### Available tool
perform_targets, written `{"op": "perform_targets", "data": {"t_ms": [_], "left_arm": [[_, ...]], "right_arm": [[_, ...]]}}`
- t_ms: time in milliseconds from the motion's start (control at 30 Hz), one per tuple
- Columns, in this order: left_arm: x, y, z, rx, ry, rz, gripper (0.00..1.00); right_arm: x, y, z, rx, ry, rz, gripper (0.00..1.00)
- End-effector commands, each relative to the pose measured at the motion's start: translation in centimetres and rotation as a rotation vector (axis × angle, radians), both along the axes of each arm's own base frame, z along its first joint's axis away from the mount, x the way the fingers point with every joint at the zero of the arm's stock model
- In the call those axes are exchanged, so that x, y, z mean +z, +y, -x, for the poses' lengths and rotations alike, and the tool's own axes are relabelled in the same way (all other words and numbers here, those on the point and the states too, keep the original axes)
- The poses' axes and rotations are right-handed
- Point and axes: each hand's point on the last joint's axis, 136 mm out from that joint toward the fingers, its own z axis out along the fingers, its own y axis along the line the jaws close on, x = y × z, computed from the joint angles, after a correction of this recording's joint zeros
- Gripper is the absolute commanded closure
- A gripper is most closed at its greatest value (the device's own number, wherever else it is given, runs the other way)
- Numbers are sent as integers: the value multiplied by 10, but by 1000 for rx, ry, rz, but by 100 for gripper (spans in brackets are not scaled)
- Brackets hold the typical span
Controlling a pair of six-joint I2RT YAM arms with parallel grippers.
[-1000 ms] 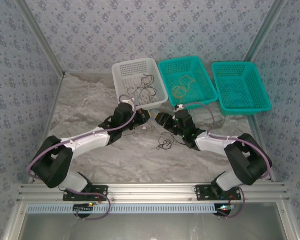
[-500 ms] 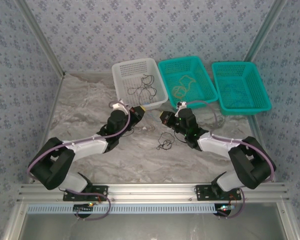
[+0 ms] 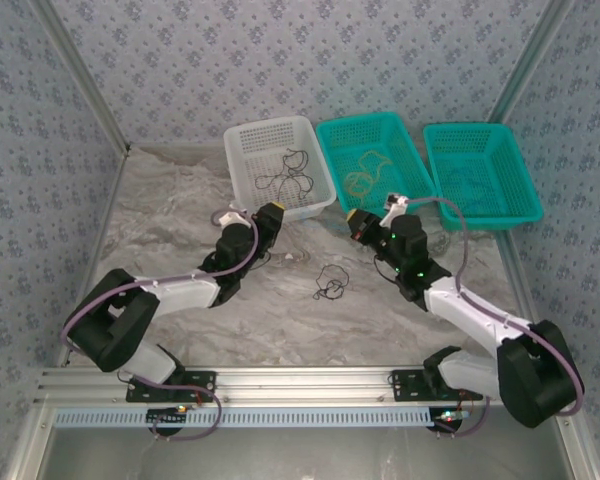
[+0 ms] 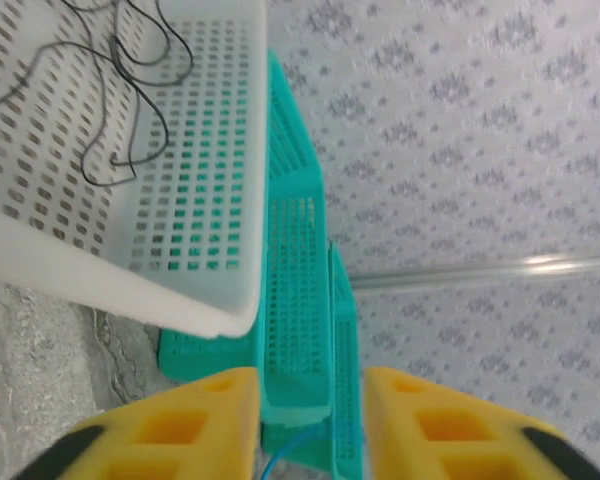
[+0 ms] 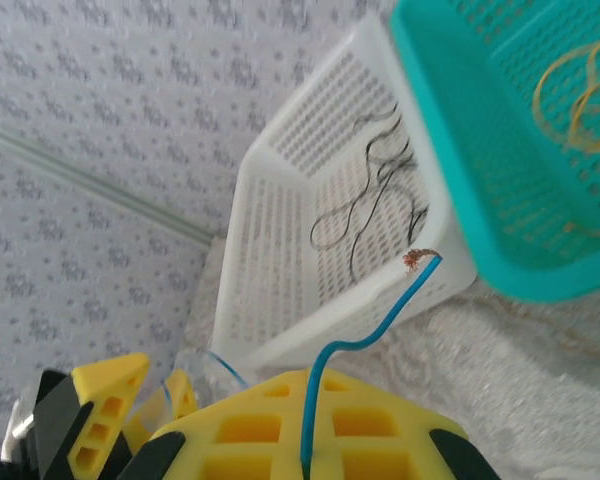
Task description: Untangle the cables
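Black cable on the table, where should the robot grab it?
On the black cable, pinch one strand at the rim of its loop, coming straight down from above. It lies flat and loose on the table, so a sideways approach would probably just push it.

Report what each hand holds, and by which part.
Right hand: shut on the blue cable, pinched a short way below its bare copper tip. Left hand: open, gripping nothing; a blue strand shows in the gap.
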Motion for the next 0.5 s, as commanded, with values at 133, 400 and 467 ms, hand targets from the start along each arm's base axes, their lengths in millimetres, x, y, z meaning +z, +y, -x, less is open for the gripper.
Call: {"op": "perform_targets", "data": {"t_ms": [133,400,467], "left_arm": [[-11,12,-10,84,55,-13,22],[-23,22,-8,116,90,-74,3],[-27,25,-8,126,101,-81,1]], "right_arm": [[7,-44,-3,-108,-17,71,100],[31,-86,-9,-194,-54,117,100],[41,-102,-14,-232,-56,138,100]]}}
